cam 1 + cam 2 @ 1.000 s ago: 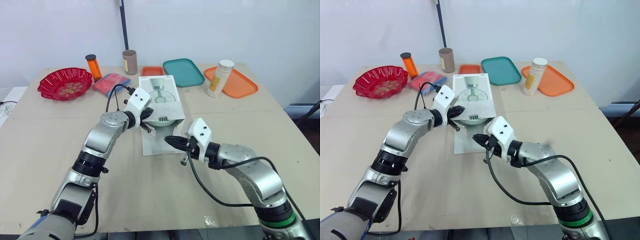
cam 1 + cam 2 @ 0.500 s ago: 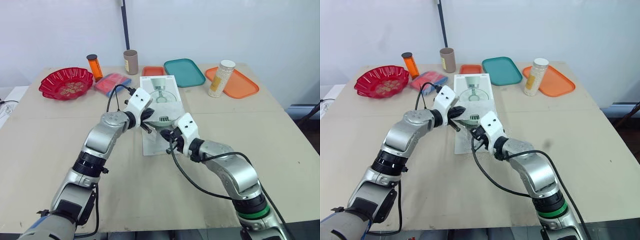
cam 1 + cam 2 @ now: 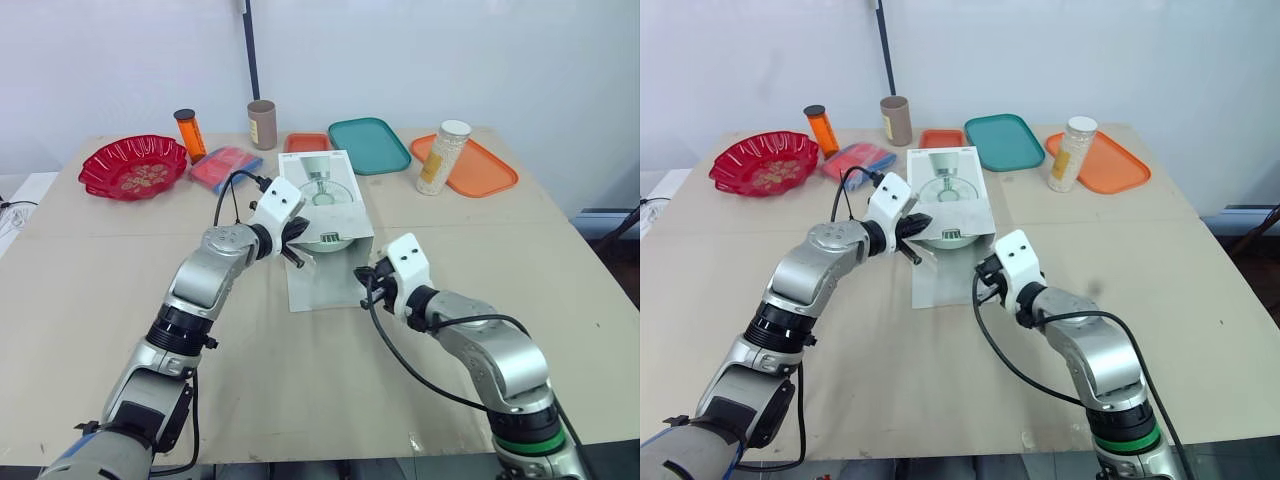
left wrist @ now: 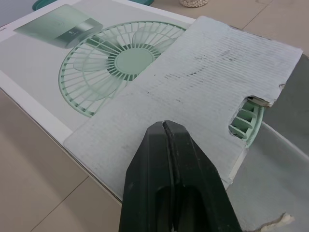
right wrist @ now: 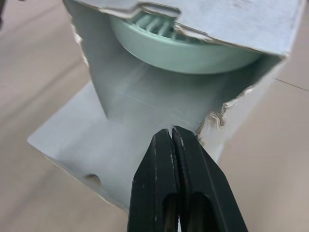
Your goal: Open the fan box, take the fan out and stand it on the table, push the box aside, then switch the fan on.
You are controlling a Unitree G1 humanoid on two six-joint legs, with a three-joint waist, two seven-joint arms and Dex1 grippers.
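The fan box (image 3: pixel 322 205) is lying mid-table (image 3: pixel 100 270), its near end torn open and the green fan (image 5: pixel 183 46) sitting inside, while the left gripper (image 4: pixel 165 126) and right gripper (image 5: pixel 172 131) are hovering there, both pinched closed and empty.

The box (image 3: pixel 320 185) mouth, fan (image 3: pixel 327 242) just inside, is hemmed between left gripper (image 3: pixel 297 243) and right gripper (image 3: pixel 363 273), while the table (image 3: pixel 300 400) lies bare in front and on both sides, and trays (image 3: pixel 368 146), jar (image 3: pixel 441 156) and cup (image 3: pixel 261 124) crowd behind.
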